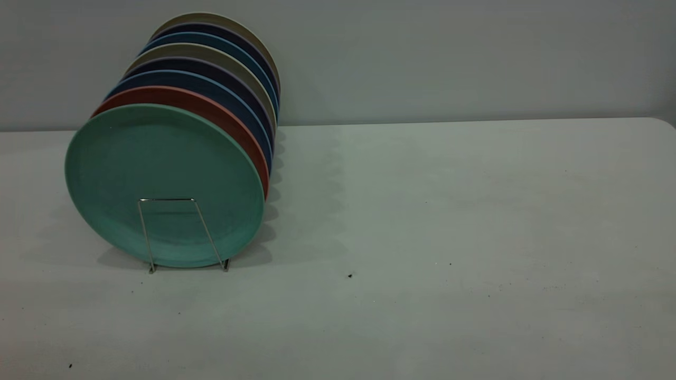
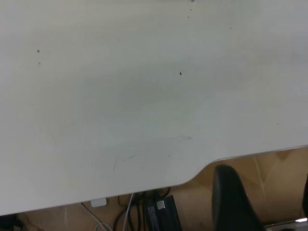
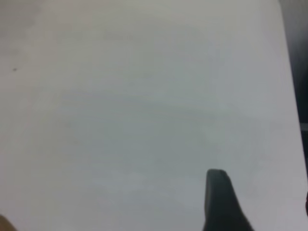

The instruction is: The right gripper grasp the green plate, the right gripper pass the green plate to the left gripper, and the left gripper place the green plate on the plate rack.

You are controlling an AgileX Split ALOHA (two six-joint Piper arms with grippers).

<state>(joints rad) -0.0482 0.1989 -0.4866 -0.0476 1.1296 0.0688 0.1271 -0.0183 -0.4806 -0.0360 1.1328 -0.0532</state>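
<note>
At about nine o'clock on the counter (image 1: 422, 211) in the exterior view, the green plate (image 1: 158, 179) is standing on edge at the front of the plate rack (image 1: 182, 232), leaning against a salmon-pink plate (image 1: 222, 113) with dark blue plates (image 1: 211, 87) and beige ones lining up behind it toward twelve o'clock. Neither arm is showing in that view. One dark finger of the left gripper (image 2: 233, 202) is poking into the left wrist view, looking down at bare counter near its edge; one finger of the right gripper (image 3: 216, 197) is doing the same in the right wrist view over plain counter. Though only part of each gripper is showing, both pairs of jaws are partly open, and neither is holding anything visible. Judging by this, the plate is already sitting where the task wants it, so the main risk seems to be disturbance: an arm sweeping across toward nine o'clock could be clipping the plate's rim and tipping it forward over the low front wire loop, or nudging the whole packed row and shifting the light rack.
</note>
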